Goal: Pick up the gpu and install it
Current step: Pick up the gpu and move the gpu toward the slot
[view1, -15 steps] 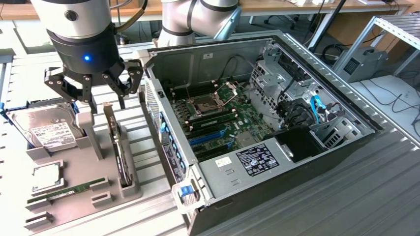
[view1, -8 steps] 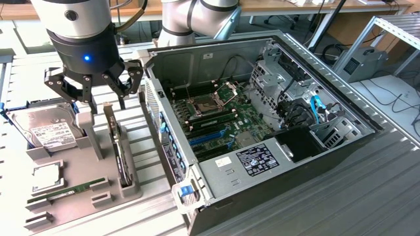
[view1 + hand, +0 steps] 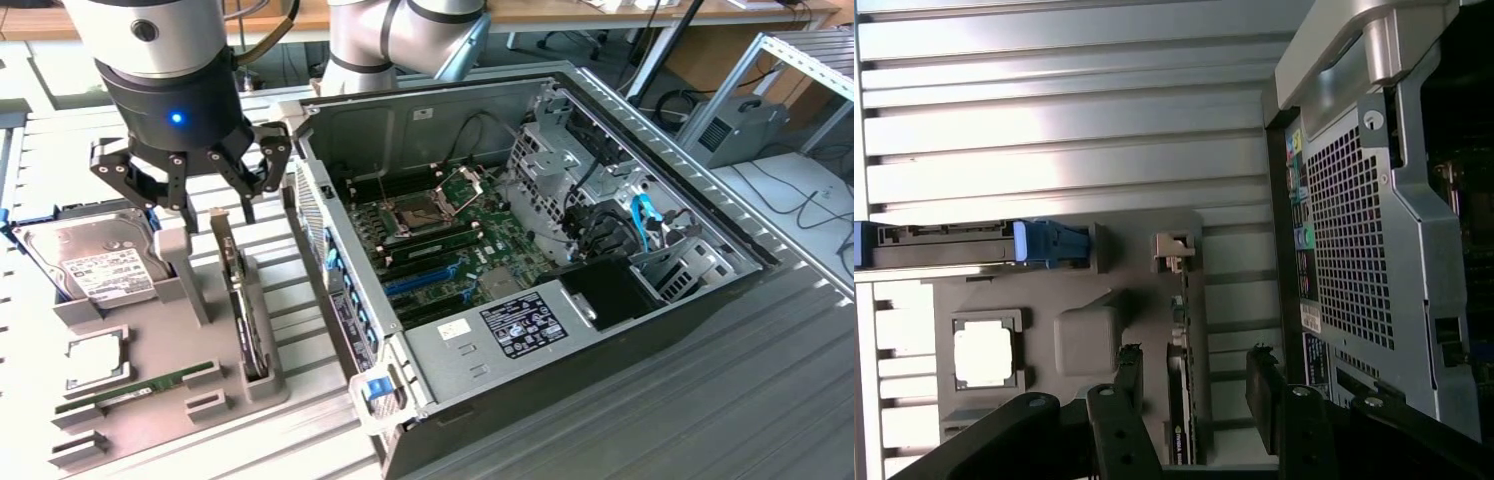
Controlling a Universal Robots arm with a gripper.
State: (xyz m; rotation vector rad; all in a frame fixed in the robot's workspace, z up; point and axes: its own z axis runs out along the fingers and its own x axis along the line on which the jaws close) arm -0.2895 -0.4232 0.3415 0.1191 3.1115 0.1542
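Black and on edge, the gpu [image 3: 243, 310] stands in the grey holder [image 3: 174, 335] on the table [image 3: 304, 435], just beside the open computer case [image 3: 461, 345], the pincer [image 3: 200, 205] spread apart above it. A clean grasp likely needs the fingers [image 3: 1262, 395] straddling the card squarely, descending straight. The holder also carries a hard drive [image 3: 96, 262] and memory stick [image 3: 140, 385]; the case, its motherboard [image 3: 507, 255].

Your black pincer [image 3: 194, 197] hangs with its fingers spread. Just beneath it, the long thin dark gpu card [image 3: 238, 295] stands on edge in a grey plastic holder [image 3: 174, 340]. Beside the pincer, at the exterior view's right, sits the open grey metal computer case [image 3: 441, 360].
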